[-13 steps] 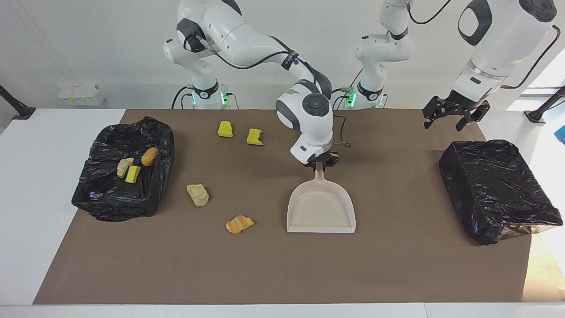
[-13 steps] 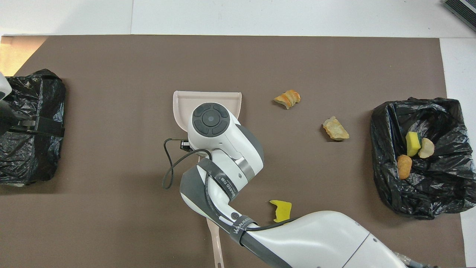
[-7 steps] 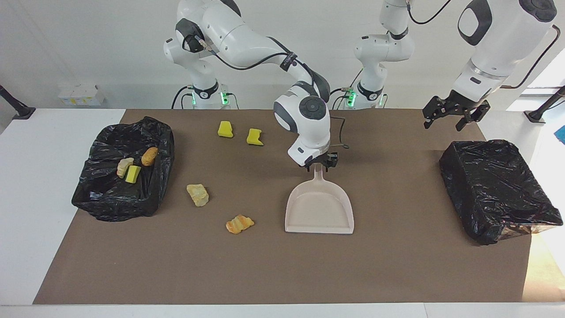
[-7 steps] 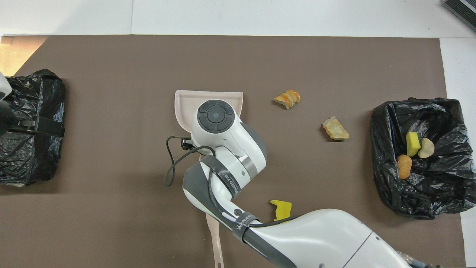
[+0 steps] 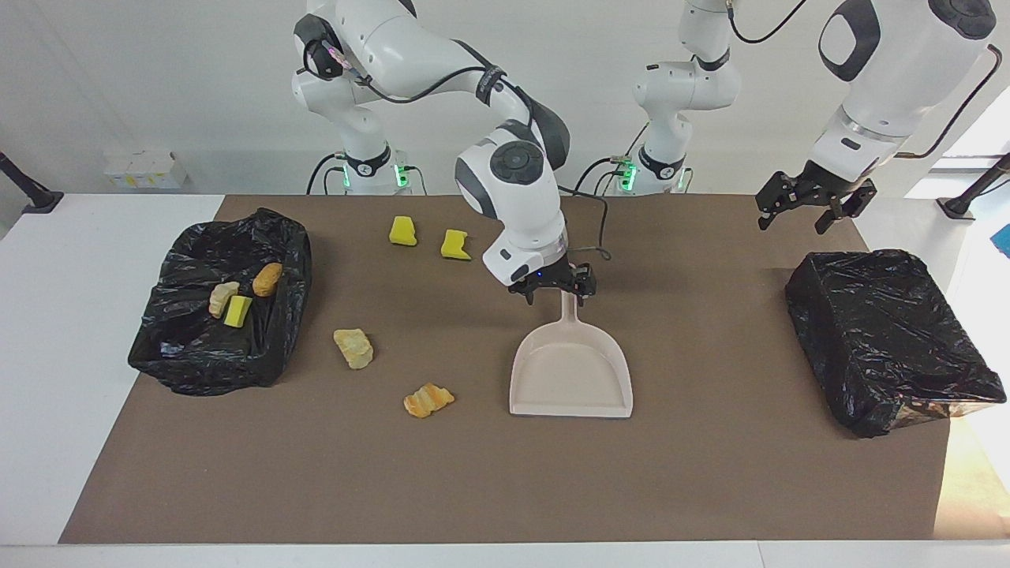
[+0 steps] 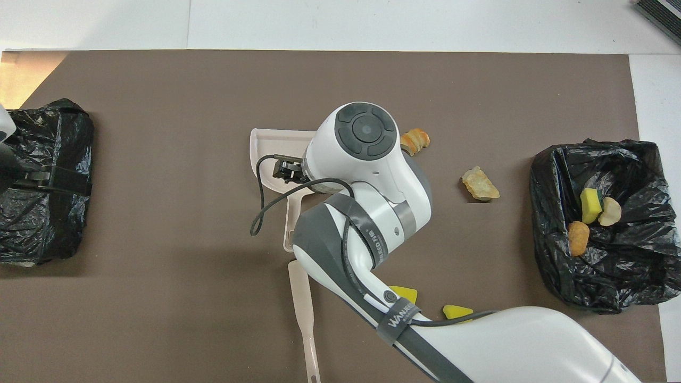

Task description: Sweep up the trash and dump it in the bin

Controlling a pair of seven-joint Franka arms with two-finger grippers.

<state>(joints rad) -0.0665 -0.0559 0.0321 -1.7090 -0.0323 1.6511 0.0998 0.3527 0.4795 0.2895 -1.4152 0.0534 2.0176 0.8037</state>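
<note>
The right pincer [image 5: 552, 289] has just let go of the beige plastic dustpan [image 5: 572, 379] and lifted, fingers spread. Four scraps of trash [image 5: 353, 348] still litter the brown bench [image 5: 710, 473]; the left pincer [image 5: 813, 207] waits open.

The only readable lettering is on a dark strap [image 6: 400, 319] wrapped around the right arm [image 6: 372, 223], shown in the overhead view. It reads roughly "WANKE" in white capitals, with the end of the word cut off. A second grey band [image 6: 372, 234] higher on the same arm carries small white print that is too small to read.
</note>
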